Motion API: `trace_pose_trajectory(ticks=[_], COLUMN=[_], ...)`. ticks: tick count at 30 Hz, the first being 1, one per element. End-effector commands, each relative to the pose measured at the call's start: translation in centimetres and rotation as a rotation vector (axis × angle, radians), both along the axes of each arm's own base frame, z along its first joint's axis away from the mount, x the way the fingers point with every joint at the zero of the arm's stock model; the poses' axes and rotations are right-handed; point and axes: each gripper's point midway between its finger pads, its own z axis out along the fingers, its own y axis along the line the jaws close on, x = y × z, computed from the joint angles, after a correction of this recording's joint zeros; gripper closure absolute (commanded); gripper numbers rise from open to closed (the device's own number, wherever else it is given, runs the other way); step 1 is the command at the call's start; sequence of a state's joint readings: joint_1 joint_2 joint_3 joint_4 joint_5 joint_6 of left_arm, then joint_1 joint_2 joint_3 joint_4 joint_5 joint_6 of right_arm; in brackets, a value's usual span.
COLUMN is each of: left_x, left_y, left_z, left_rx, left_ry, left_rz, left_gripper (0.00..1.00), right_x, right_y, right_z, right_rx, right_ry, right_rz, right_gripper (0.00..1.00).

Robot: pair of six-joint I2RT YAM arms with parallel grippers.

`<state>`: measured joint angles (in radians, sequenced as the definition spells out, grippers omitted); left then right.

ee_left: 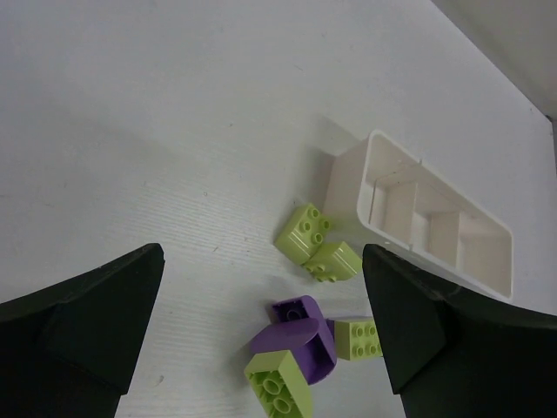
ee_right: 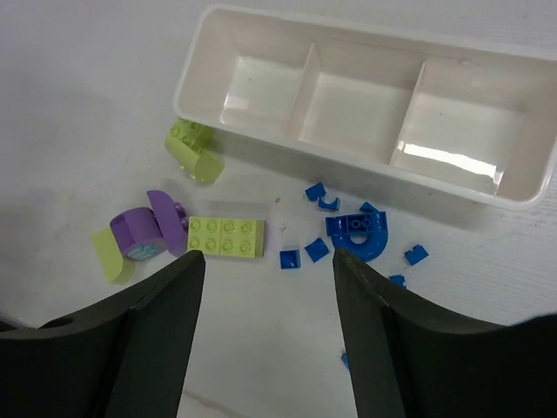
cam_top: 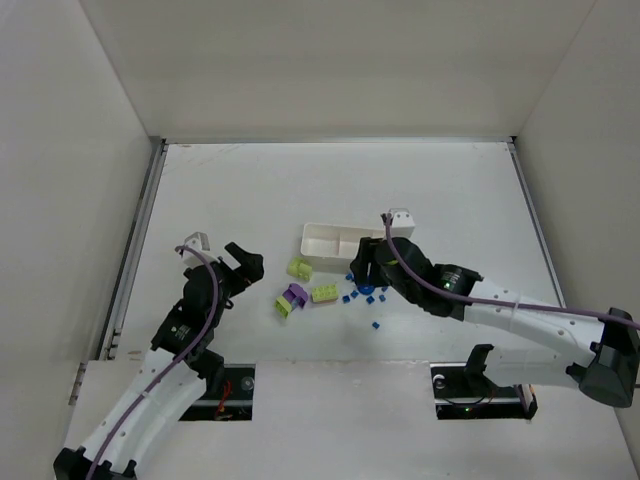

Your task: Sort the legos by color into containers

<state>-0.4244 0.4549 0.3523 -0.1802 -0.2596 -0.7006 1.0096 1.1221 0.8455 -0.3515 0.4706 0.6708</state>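
Observation:
The white three-compartment tray (cam_top: 340,243) lies mid-table, and all its compartments are empty in the right wrist view (ee_right: 361,104). Near its left end are lime-green bricks (cam_top: 299,268), a flat lime brick (cam_top: 324,293) and a purple block (cam_top: 296,294) joined to a lime piece (cam_top: 284,307). Tiny blue cubes (ee_right: 290,259) and a round blue piece (ee_right: 361,235) lie in front of the tray. My left gripper (cam_top: 245,262) is open and empty, left of the purple block (ee_left: 300,335). My right gripper (cam_top: 362,268) is open and empty, hovering over the blue pieces (cam_top: 360,292).
White walls enclose the table on the left, back and right. The tray's far right end (cam_top: 405,225) is partly hidden behind my right wrist. The tray also shows in the left wrist view (ee_left: 435,231), behind a pair of lime bricks (ee_left: 318,244).

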Motion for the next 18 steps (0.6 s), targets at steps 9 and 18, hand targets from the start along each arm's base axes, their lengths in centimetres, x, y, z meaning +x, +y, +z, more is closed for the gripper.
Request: trace_pose_trajectory(ticks=[9,18], left_x=[0.8,2.1], left_y=[1.0,-0.2], left_z=[1.7,5.4], left_rx=[-0.028,-0.151], left_ry=[-0.075,-0.216], left_rz=[0.063,0.110], left_gripper=[0.00,0.00], right_x=[-2.8,-5.8], right_y=[4.9,7.3], right_z=[2.7,-2.1], right_rx=[-0.022,-0.198], right_ry=[-0.037,0.013], right_rz=[0.223,0.515], right_gripper=[0.76,0.77])
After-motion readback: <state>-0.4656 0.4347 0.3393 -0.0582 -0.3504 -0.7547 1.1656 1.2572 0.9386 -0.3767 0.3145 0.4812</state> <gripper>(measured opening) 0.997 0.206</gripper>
